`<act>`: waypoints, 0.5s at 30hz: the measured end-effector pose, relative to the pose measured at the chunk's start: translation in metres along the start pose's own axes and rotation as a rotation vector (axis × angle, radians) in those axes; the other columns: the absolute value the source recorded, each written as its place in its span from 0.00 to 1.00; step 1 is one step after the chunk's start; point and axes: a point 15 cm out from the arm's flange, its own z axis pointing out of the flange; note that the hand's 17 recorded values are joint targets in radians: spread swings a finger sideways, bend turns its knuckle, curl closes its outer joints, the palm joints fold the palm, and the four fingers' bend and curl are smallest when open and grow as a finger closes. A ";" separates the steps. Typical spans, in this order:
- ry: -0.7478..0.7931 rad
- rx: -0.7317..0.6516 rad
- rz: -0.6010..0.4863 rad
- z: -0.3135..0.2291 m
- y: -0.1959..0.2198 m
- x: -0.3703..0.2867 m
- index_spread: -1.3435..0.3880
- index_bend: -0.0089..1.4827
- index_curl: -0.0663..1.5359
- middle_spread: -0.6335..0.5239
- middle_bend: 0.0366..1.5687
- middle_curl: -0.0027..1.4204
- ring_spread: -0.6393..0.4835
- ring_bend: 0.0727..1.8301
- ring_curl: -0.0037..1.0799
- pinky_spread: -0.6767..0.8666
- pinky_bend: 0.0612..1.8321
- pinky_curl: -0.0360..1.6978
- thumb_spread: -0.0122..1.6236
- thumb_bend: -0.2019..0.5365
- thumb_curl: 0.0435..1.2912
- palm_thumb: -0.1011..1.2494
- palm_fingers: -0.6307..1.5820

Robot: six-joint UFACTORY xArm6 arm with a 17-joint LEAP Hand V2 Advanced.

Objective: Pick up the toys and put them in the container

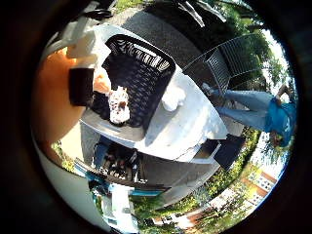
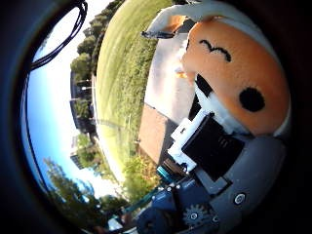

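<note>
An orange plush toy [image 2: 239, 73] with a stitched black smile and a black dot eye fills much of the right thumb side palm view, close to the palm. My hand's white and black fingers [image 2: 210, 146] curl against it. The right little finger side palm view shows the toy's orange edge [image 1: 54, 97] with a black finger part [image 1: 83, 86] on it. Below the hand, a black slatted container [image 1: 146, 63] stands on a white table [image 1: 200, 122]. A white and brown plush toy [image 1: 119, 104] lies inside it. A small white object [image 1: 174, 96] lies on the table beside the container.
Grey metal bars stand beyond the table, on a paved patio. A person in jeans [image 1: 255, 107] stands by the table's far side. A lawn [image 2: 122, 68] and trees lie beyond the patio.
</note>
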 end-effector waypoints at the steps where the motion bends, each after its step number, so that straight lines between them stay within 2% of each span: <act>1: 0.005 0.014 0.014 0.011 -0.008 -0.001 0.16 0.59 0.03 0.38 0.76 0.75 0.47 0.75 0.77 0.56 0.78 0.56 0.66 0.23 0.62 0.75 0.71; 4: 0.016 0.040 0.051 0.041 -0.026 0.006 0.15 0.60 0.03 0.38 0.75 0.75 0.47 0.75 0.77 0.55 0.78 0.56 0.67 0.23 0.61 0.70 0.70; 8: 0.023 0.061 0.094 0.070 -0.038 0.022 0.22 0.66 0.05 0.41 0.67 0.71 0.53 0.70 0.71 0.58 0.72 0.53 0.69 0.23 0.57 0.68 0.71; 12: 0.033 0.024 0.093 0.085 -0.032 0.031 0.35 0.66 0.07 0.43 0.52 0.64 0.60 0.63 0.66 0.61 0.69 0.52 0.70 0.23 0.54 0.67 0.59; 13: 0.034 0.015 0.091 0.086 -0.029 0.032 0.39 0.62 0.06 0.44 0.47 0.62 0.61 0.61 0.66 0.62 0.68 0.51 0.70 0.22 0.53 0.65 0.49; 14: 0.035 0.000 0.089 0.086 -0.026 0.033 0.44 0.57 0.07 0.46 0.38 0.58 0.65 0.58 0.65 0.64 0.65 0.51 0.69 0.21 0.51 0.63 0.35; 15: 0.034 -0.019 0.088 0.088 -0.021 0.035 0.47 0.55 0.08 0.48 0.32 0.54 0.69 0.53 0.62 0.66 0.61 0.50 0.69 0.20 0.49 0.62 0.26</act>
